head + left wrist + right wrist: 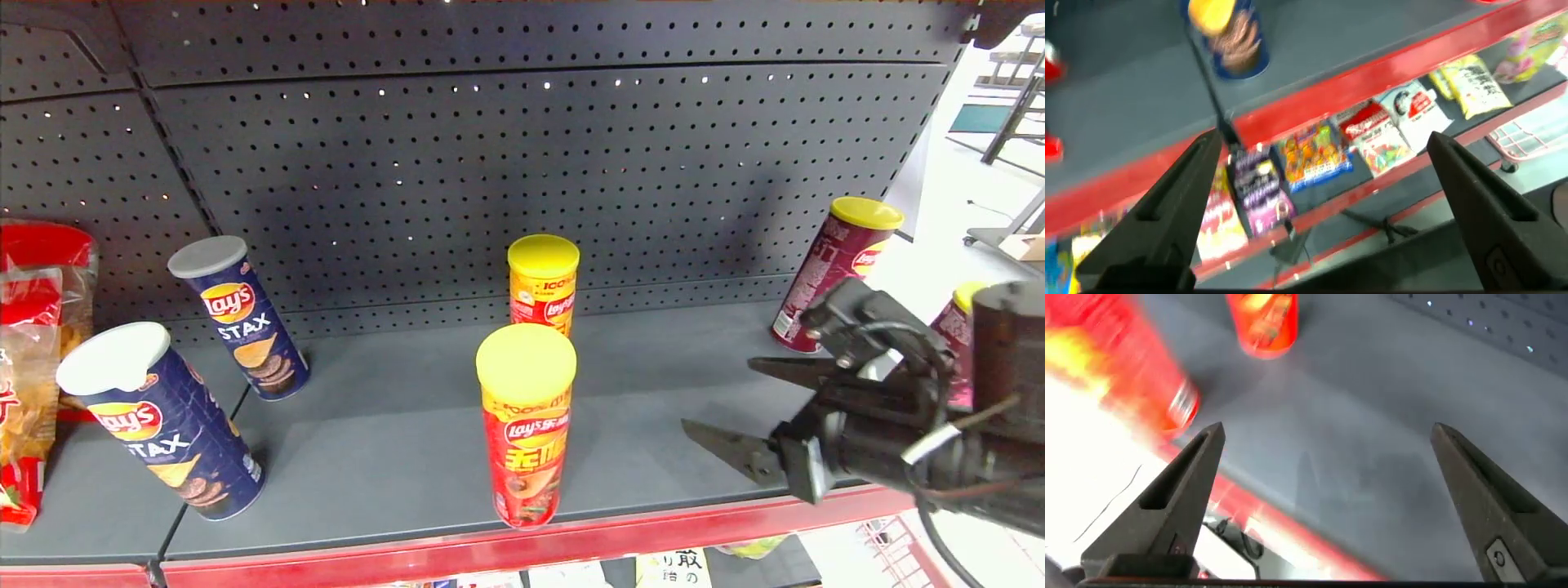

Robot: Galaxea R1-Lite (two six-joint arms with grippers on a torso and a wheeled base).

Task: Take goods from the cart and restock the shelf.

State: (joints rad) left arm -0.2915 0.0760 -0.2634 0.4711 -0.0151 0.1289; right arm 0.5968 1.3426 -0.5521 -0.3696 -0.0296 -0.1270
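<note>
On the grey shelf board (392,441) a red chip can with a yellow lid (525,425) stands near the front edge, and a yellow can (543,282) stands behind it. My right gripper (735,404) hangs open to the right of the red can, level with the board, holding nothing. In the right wrist view the right gripper (1327,429) is spread over bare shelf, with the red can (1127,367) and the yellow can (1261,322) beyond it. My left gripper (1324,143) is open and empty in front of the shelf's red edge (1290,106).
Two blue cans (241,314) (159,420) stand at the left, and two maroon cans (841,269) (959,335) at the right end. Snack bags (28,351) fill the far left. A lower shelf holds several snack bags (1315,155). Perforated back panel (522,180) behind.
</note>
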